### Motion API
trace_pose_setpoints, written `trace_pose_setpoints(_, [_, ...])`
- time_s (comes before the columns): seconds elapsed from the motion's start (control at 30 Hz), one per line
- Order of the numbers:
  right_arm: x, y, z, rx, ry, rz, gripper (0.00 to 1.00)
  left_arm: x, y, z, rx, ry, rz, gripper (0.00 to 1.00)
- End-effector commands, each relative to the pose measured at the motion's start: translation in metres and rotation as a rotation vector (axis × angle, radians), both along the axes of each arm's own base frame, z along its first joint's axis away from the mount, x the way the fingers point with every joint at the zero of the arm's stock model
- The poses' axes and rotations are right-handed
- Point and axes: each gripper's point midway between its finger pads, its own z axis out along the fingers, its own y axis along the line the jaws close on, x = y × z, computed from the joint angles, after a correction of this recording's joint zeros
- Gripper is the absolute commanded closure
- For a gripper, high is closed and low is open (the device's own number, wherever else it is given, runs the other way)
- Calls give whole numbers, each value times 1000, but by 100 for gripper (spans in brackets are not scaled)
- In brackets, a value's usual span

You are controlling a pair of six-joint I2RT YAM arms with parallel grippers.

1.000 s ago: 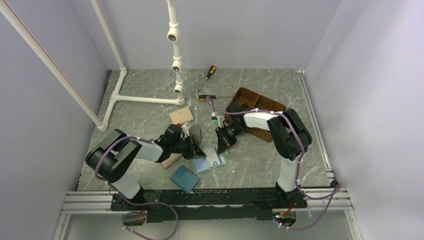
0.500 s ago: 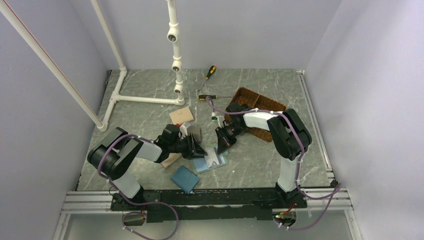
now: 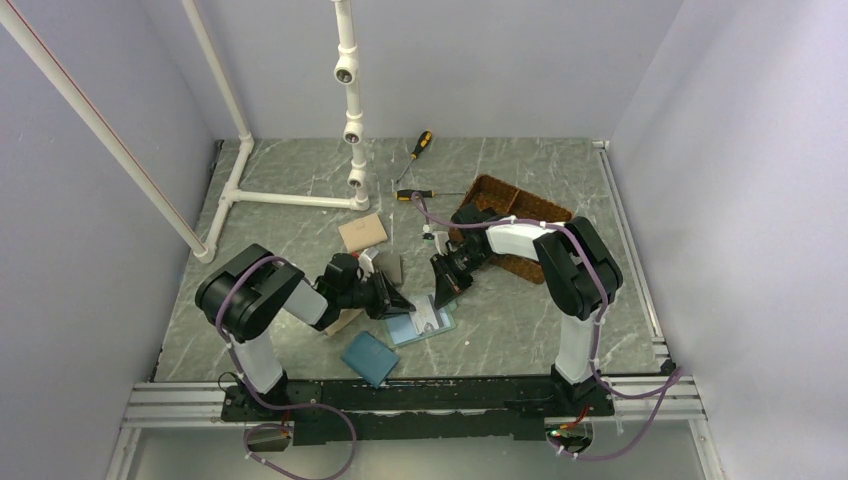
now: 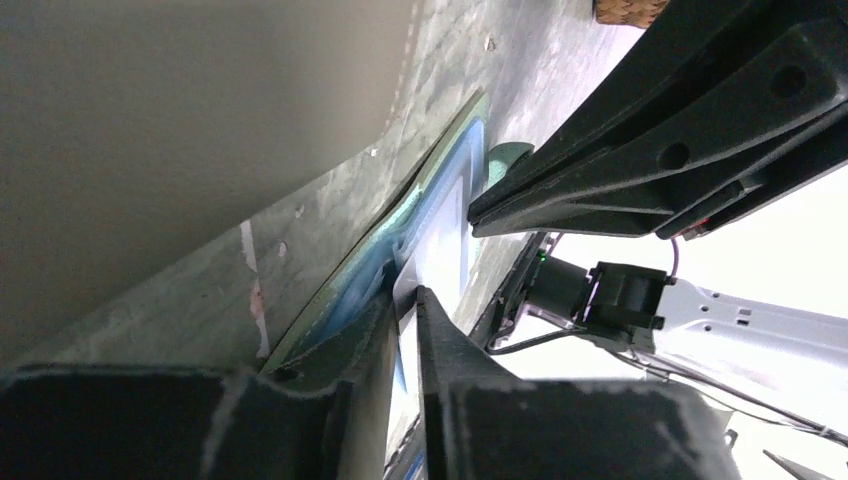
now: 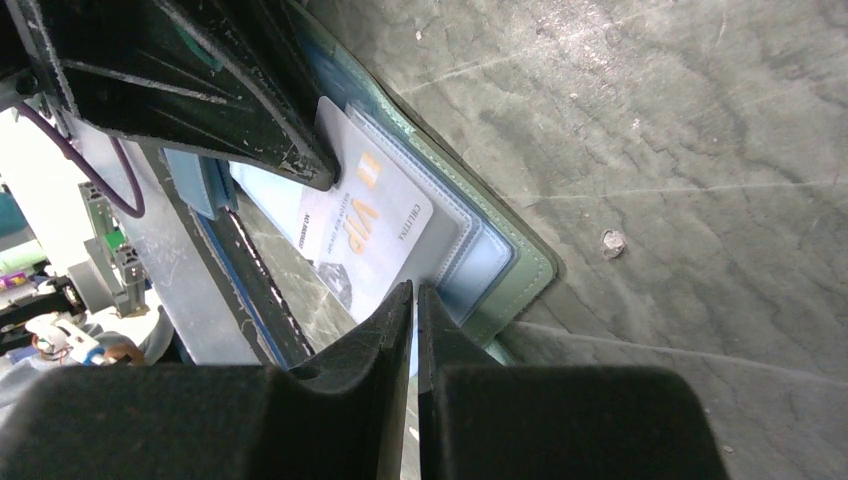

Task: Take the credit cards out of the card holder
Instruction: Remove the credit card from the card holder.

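Note:
The card holder (image 3: 436, 326) lies open on the table, sage green outside (image 5: 522, 277) and pale blue inside. A pale whitish credit card (image 5: 372, 228) marked VIP sticks out of its pocket. My left gripper (image 3: 402, 302) comes in from the left. Its jaws (image 4: 405, 302) are closed to a narrow gap on that card's (image 4: 446, 238) free end. My right gripper (image 3: 441, 291) stands at the holder's far edge. Its jaws (image 5: 414, 291) are shut, with the holder's edge pinched between them. No other credit cards show.
A dark blue wallet (image 3: 369, 357) lies just in front of the holder. A tan wallet (image 3: 362, 231) lies behind the left gripper, and another (image 3: 342, 320) under the left arm. A woven basket (image 3: 522, 222), two screwdrivers (image 3: 423, 146) and a white pipe frame (image 3: 300, 198) stand further back.
My left arm's elbow has swung right while its gripper stayed at the holder. Its jaws opened, then narrowed again around the card. The right arm has not moved.

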Motion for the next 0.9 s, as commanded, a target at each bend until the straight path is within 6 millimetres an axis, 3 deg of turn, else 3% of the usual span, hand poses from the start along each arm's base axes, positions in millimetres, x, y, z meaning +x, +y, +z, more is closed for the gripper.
trace_pose_setpoints(0.0, [2, -11, -26, -91, -42, 30, 91, 7, 3, -8, 10, -9, 49, 89])
trace_pose_setpoints(0.07, [2, -11, -27, -95, -41, 30, 91, 6, 4, -7, 16, -18, 45, 100])
trace_pose_setpoints(0.3, [11, -23, -33, -140, -48, -10, 91, -2, 27, -9, 156, -53, 23, 100])
trace_pose_setpoints(0.57, [21, -32, -30, -145, -65, -38, 91, -6, 46, 14, 237, -142, -5, 100])
trace_pose_setpoints(0.67, [22, -28, -19, -85, -71, -5, 90, -8, 49, 27, 247, -201, -39, 100])
trace_pose_setpoints(0.87, [12, -12, 39, 152, -134, 159, 77, -6, 49, 66, 231, -387, -103, 100])
